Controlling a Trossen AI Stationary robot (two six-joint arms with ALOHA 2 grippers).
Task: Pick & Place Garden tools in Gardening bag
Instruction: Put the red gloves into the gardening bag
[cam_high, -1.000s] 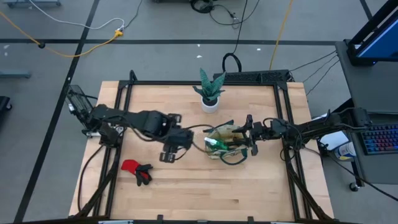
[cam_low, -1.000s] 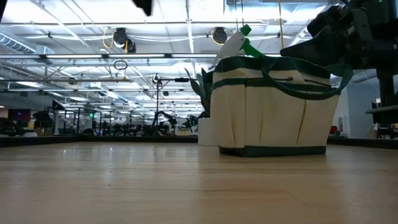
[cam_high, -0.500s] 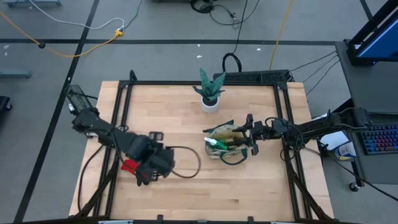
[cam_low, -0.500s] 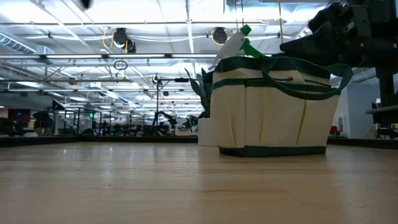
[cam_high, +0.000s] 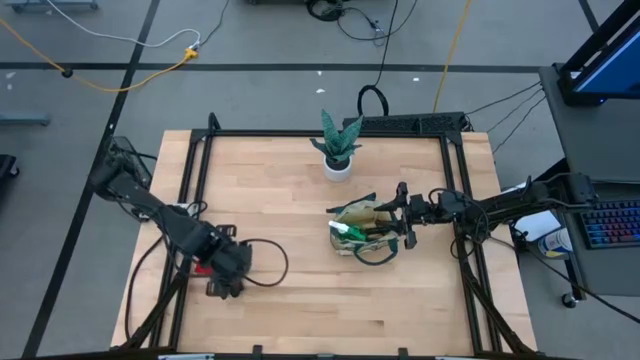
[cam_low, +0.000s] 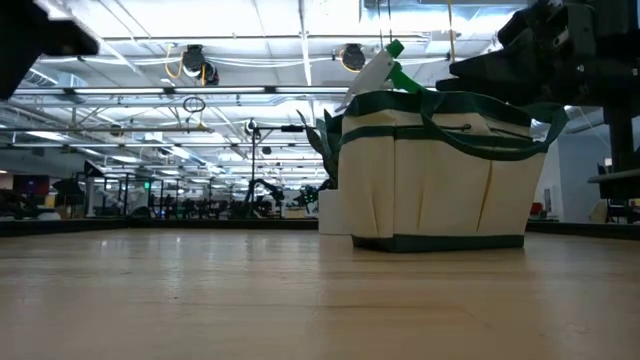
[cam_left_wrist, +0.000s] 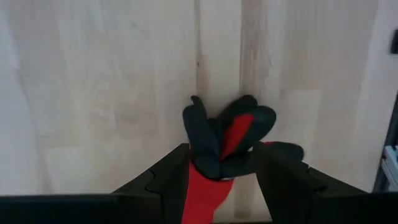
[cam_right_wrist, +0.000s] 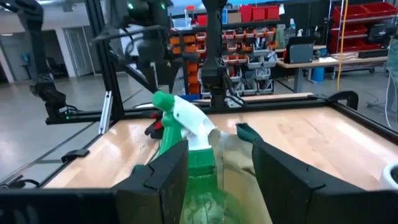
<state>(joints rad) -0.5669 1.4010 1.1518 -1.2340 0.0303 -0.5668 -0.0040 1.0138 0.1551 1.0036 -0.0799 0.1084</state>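
Near the table's (cam_high: 330, 310) front-left edge, the left gripper (cam_left_wrist: 221, 177) is above the gloves (cam_left_wrist: 227, 140), fingers part open, nothing clamped. Right gripper (cam_right_wrist: 217, 180), part open, points at the bottle (cam_right_wrist: 186, 143) in the bag (cam_high: 362, 232) at mid-table.

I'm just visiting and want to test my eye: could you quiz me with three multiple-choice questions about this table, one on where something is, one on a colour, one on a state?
1. Where is the spray bottle?
A. in the gardening bag
B. beside the potted plant
C. on the floor

2. What colours are the gloves?
A. blue and white
B. red and black
C. yellow

3. The left gripper is:
A. shut empty
B. part open above the gloves
C. inside the bag

Answers: 1 A, its green head pokes from the bag. 2 B, left wrist view shows them. 3 B, its fingers are part open above the gloves on the table.
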